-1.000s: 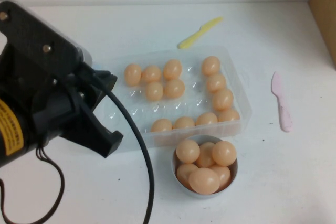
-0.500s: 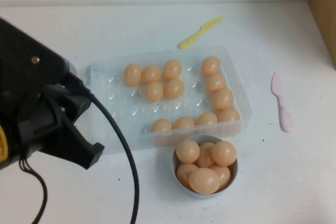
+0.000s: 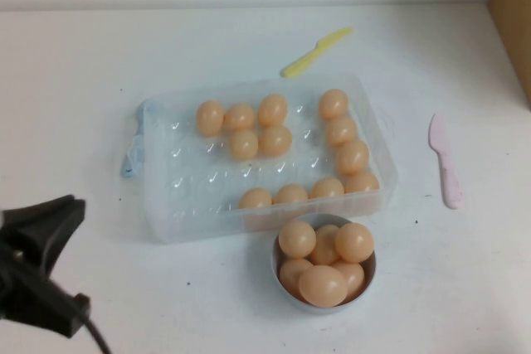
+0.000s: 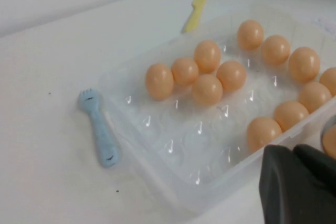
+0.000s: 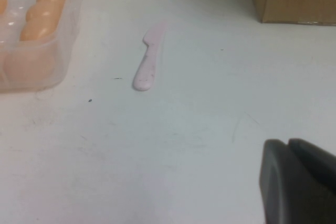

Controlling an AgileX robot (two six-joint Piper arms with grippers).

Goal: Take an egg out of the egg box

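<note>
The clear egg box (image 3: 195, 184) lies mid-table and holds several peach-tan eggs, such as one egg (image 3: 209, 118) at its far left. In the left wrist view the egg box (image 4: 184, 135) and the same egg (image 4: 159, 81) show. My left gripper (image 4: 295, 151) is shut and empty, hovering off the box's near-left corner. In the high view only my left arm (image 3: 37, 267) shows, at the table's near-left corner. My right gripper (image 5: 290, 143) is shut and empty over bare table to the right of the box, and is out of the high view.
A small grey metal bowl (image 3: 278, 275) piled with several eggs stands against the box's near side. A pale blue fork (image 3: 133, 151) lies by the box's left end, a yellow knife (image 3: 315, 51) behind it, a pink knife (image 3: 444, 159) to its right. A cardboard box (image 3: 514, 14) stands far right.
My left arm has pulled back toward the near-left corner, away from the box's left side. This uncovers the blue fork and the box's left end. The eggs have not moved.
</note>
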